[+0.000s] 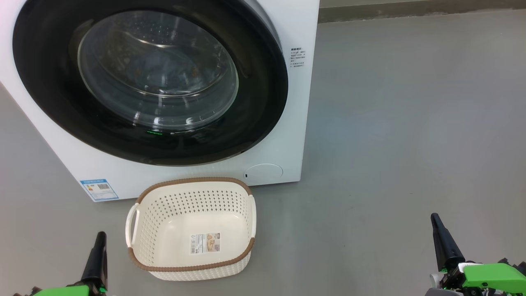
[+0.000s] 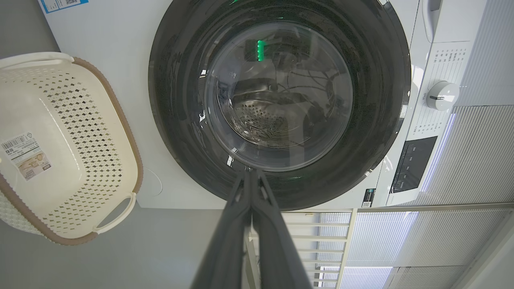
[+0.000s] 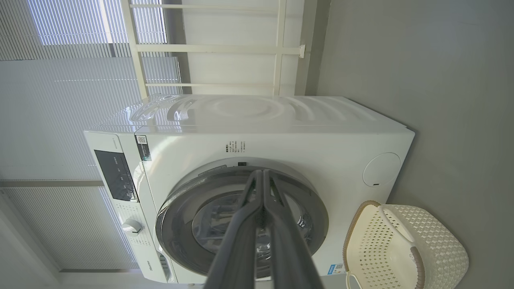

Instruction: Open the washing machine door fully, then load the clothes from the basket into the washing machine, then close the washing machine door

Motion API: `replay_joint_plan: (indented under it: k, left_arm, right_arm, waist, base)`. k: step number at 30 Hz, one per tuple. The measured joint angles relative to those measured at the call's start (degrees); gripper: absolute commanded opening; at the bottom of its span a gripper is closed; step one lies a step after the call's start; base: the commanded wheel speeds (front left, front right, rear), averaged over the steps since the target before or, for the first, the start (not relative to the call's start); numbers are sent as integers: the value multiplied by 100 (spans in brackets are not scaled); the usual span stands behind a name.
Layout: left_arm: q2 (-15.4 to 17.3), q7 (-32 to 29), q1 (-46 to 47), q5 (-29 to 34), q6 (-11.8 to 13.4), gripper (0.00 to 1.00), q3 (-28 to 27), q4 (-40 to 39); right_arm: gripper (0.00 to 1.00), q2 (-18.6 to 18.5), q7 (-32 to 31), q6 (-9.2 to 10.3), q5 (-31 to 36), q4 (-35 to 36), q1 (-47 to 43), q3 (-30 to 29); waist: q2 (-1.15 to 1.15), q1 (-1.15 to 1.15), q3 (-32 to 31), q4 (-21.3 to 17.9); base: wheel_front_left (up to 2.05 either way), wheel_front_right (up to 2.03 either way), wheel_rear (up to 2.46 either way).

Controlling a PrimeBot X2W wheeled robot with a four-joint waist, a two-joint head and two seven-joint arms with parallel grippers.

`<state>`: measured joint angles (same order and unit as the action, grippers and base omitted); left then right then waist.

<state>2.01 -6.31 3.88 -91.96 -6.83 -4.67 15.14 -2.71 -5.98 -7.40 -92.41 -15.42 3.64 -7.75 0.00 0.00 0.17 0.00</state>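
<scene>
Left gripper [image 1: 100,240] pressed together, just beside the basket [image 1: 193,183], right gripper [image 1: 436,224] likewise, well apart; from our left wrist we see the washing machine door [image 2: 180,132] closed; from our right wrist, basket near the washing machine [image 3: 301,140].

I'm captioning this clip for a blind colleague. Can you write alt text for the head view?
A white washing machine with its round black door shut stands on a grey floor; a cream perforated basket sits empty of clothes before it. The left hand and right hand, both shut, point up from the lower corners.
</scene>
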Motion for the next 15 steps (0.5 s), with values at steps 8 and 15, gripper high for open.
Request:
replay_joint_plan:
  k: [8,15]
  left_arm:
    - [0,-1,0,0,0,0,0,0]
    - [0,0,0,0,0,0,0,0]
  right_arm:
    - [0,0,-1,0,0,0,0,0]
    - [0,0,-5,0,0,0,0,-1]
  waist:
    - [0,0,0,0]
    - [0,0,0,0]
  base:
    - [0,0,0]
    - [0,0,0]
